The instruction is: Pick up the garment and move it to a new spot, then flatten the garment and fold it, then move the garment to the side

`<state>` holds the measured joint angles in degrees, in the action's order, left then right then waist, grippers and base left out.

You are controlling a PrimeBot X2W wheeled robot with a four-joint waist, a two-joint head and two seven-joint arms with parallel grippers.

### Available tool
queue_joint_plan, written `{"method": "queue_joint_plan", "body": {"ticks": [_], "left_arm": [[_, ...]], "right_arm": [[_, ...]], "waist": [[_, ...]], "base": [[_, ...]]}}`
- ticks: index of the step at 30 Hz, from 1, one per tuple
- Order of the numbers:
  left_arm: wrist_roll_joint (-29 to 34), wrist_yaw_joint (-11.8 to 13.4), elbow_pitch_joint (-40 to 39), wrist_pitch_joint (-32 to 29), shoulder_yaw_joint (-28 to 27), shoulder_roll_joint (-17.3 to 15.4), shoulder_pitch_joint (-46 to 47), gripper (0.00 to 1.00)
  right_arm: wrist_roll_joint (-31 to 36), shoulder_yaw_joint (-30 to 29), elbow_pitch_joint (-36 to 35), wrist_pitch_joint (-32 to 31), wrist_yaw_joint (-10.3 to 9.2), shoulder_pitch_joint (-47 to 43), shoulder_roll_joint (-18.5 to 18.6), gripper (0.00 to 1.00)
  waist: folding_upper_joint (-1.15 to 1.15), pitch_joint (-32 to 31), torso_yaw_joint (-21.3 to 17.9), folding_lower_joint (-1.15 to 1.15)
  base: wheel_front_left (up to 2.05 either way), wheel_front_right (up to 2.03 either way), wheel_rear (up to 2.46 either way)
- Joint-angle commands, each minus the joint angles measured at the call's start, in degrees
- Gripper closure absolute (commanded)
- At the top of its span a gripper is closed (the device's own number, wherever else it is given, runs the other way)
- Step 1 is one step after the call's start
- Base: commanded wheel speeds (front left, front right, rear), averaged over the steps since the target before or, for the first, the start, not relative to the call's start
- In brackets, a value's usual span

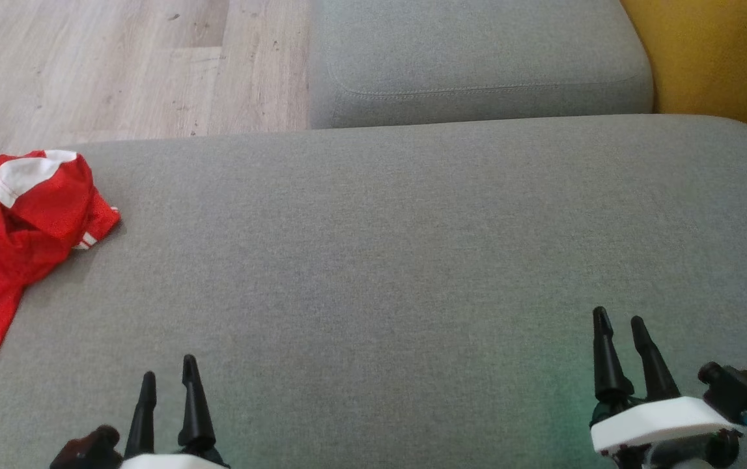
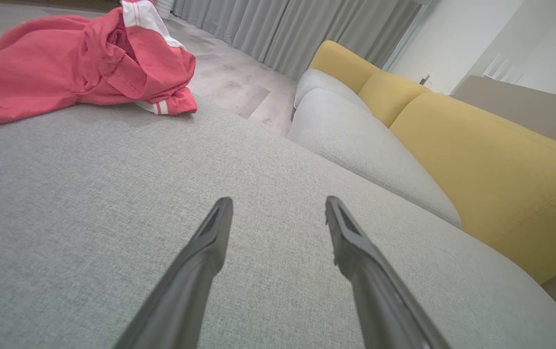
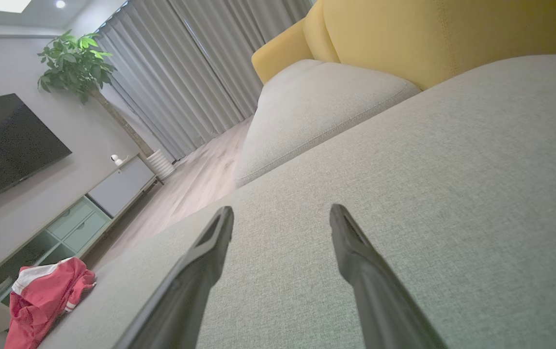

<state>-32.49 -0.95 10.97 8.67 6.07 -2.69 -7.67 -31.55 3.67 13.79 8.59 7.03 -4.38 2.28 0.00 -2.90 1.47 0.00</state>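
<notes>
The red garment lies far left and ahead, nearest the left jaws. Both pairs gape, empty.

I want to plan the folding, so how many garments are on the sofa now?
1: the red garment lies crumpled at the left edge of the large grey seat cushion, partly past the picture's border; others could lie beyond it.

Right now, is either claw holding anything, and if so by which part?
Nothing is held. The left claw and right claw are open and empty above the grey sofa seat; the red jersey lies untouched at its left edge.
</notes>
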Motion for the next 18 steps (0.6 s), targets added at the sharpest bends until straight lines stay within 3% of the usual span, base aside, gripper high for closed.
{"method": "queue_joint_plan", "body": {"ticks": [1, 18], "left_arm": [[1.82, 0.43, -1.85, 0.81, -0.58, -0.29, 0.7, 0.0], [11.56, 2.08, -1.42, 1.72, 1.01, -0.68, -0.67, 0.0]], "right_arm": [[1.97, 1.51, -2.11, 0.93, 0.34, 1.37, 0.46, 0.0], [14.88, 4.47, -1.7, 3.8, 0.41, 0.8, 0.53, 0.0]], "waist": [[0.0, -0.02, 0.01, 0.0], [0.0, -0.44, 0.34, 0.0]], "base": [[0.0, 0.0, 0.0], [0.0, 0.0, 0.0]]}}
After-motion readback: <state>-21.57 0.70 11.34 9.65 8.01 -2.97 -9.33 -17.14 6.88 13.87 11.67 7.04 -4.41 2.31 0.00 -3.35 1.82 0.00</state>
